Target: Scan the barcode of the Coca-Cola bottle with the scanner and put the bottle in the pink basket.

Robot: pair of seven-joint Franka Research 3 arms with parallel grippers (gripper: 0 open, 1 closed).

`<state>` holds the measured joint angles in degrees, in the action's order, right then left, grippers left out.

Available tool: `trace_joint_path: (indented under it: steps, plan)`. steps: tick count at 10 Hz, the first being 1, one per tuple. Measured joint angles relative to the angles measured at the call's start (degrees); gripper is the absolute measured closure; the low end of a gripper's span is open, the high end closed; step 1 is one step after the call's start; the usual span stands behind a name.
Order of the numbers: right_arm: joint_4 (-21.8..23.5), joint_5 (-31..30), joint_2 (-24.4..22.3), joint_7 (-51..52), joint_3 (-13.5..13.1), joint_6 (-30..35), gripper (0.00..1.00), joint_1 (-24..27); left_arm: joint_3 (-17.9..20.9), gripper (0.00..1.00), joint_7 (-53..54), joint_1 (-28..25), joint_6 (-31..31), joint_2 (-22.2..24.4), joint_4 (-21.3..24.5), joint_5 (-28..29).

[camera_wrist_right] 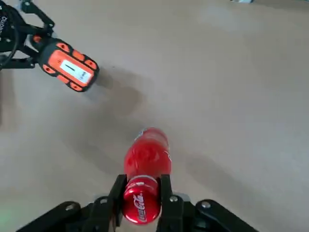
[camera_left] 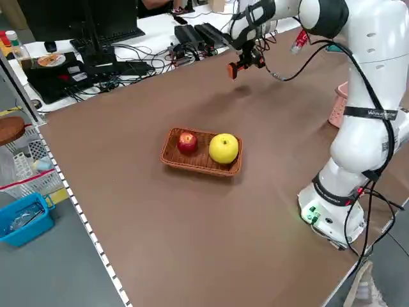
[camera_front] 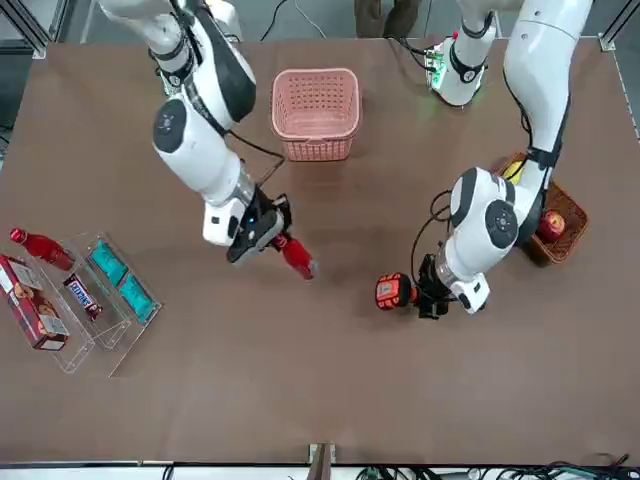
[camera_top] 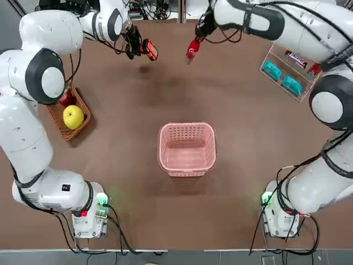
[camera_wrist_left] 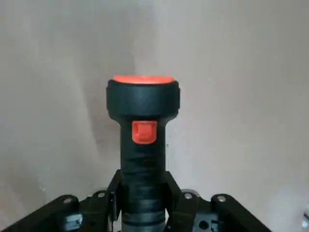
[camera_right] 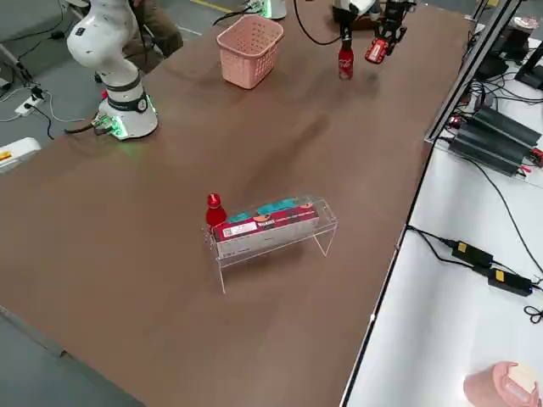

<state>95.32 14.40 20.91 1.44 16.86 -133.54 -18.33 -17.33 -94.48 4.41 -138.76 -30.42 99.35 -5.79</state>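
We hold both task items in the air, at the upper middle of the top view. The pink basket (camera_top: 187,148) sits at the centre of that view, well apart from both arms, with nothing in it. Our right gripper (camera_wrist_right: 141,195) is clamped on the bottle (camera_top: 193,49), which hangs tilted above the table. Our left gripper (camera_wrist_left: 143,200) is closed around the grip of the scanner (camera_top: 149,49), its orange face turned toward the bottle. We cannot see the barcode, so the scan may miss if the label faces away. The bottle, held near one end, could also slip.
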Motion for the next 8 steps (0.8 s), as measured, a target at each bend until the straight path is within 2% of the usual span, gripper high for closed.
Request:
trace_joint_path:
  steps: [2,4,6,8]
  plan:
    - [1.0,0.2,3.6,-1.6,-0.1,-8.0,0.67,-1.6,-0.9,0.64,5.5,-0.1,0.0,0.0,-0.5,-4.9]
    - [1.2,0.5,8.3,-2.2,-0.1,-15.3,0.67,-1.9,-1.2,0.64,6.8,-0.1,2.2,0.1,-3.1,-7.4]
    - [0.2,3.8,10.9,-4.3,0.5,-17.6,0.67,-2.6,-2.2,0.64,7.1,-0.2,4.1,0.1,-5.1,-7.9]
    - [-1.2,8.0,10.9,-5.5,2.7,-17.6,0.67,-2.9,-2.9,0.64,8.1,0.1,4.2,-0.1,-5.1,-8.8]
